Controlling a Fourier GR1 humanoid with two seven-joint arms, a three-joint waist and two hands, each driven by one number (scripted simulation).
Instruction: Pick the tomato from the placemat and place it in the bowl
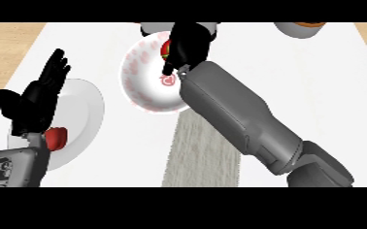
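A red tomato (165,49) with a green top peeks out at the left edge of my right hand (189,41). That hand is curled round it and hides most of it. Hand and tomato hang over the upper part of a white bowl (143,80) with a red pattern, which stands just beyond the far end of the grey placemat (202,150). My right forearm crosses the mat's top from the lower right. At the left edge my left hand (37,99) rests open, fingers up.
A white plate (84,111) with a small red item (57,137) on it lies at the left, partly behind my left hand. A grey-white object (152,28) and a round dish (301,28) sit at the counter's far edge.
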